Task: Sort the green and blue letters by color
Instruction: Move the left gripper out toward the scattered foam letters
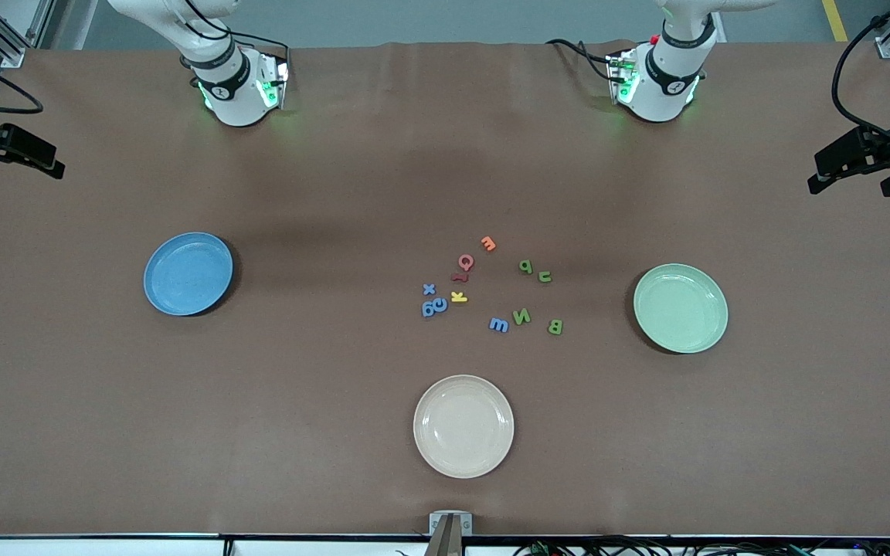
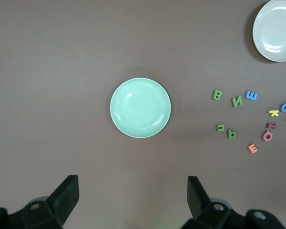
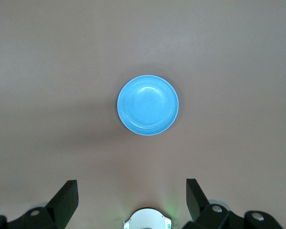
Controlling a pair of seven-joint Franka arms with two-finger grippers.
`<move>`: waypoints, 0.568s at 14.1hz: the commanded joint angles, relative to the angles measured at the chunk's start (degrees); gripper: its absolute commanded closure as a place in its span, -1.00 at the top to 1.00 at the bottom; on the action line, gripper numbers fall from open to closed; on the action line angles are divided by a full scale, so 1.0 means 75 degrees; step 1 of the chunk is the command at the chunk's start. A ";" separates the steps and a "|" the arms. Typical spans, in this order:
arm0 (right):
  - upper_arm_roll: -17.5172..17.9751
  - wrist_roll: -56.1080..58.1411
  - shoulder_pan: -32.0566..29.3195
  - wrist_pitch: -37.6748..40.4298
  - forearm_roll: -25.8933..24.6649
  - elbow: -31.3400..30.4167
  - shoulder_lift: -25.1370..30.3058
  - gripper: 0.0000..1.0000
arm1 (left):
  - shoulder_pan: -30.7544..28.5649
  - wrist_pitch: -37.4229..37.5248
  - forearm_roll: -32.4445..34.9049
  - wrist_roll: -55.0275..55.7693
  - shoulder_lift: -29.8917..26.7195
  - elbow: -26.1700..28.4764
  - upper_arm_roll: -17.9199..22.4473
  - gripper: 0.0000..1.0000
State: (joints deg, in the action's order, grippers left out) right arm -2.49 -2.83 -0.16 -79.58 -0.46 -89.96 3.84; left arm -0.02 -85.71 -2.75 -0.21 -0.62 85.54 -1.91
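Note:
Four blue letters lie mid-table: an x (image 1: pixel 429 289), two touching ones (image 1: pixel 435 308) and one (image 1: pixel 498 324) nearer the front camera. Four green letters lie toward the left arm's end: a pair (image 1: pixel 525 266) (image 1: pixel 545 276), an N (image 1: pixel 522 315) and a B (image 1: pixel 555 327). The left wrist view shows the green B (image 2: pixel 217 95) and N (image 2: pixel 237 101) too. My left gripper (image 2: pixel 132 200) is open and empty, high above the table by the green plate (image 2: pixel 140 108). My right gripper (image 3: pixel 131 202) is open and empty, high above the table, with the blue plate (image 3: pixel 148 105) in view.
The blue plate (image 1: pixel 188 273) sits toward the right arm's end, the green plate (image 1: pixel 681 307) toward the left arm's end, and a beige plate (image 1: pixel 463 425) near the front edge. Orange (image 1: pixel 488 244), red (image 1: pixel 466 262) and yellow (image 1: pixel 458 296) letters lie among the blue and green ones.

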 commanded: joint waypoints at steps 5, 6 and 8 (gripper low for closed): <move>0.0039 0.0014 -0.0038 -0.0369 -0.0044 -0.0510 0.0496 1.00 | -0.0044 0.0131 0.0062 0.0063 0.0059 -0.0178 -0.0026 0.99; 0.0039 0.0014 -0.0038 -0.0381 -0.0032 -0.0475 0.0496 1.00 | -0.0032 0.0131 0.0062 0.0086 0.0059 -0.0178 -0.0026 0.99; 0.0039 0.0002 -0.0049 -0.0486 0.0003 -0.0463 0.0496 1.00 | -0.0020 0.0143 0.0050 0.0063 0.0059 -0.0167 -0.0026 0.99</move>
State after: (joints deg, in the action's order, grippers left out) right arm -2.50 -2.83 -0.16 -82.33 -0.46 -92.61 6.21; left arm -0.08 -85.71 -2.75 -0.20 -0.62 85.54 -1.90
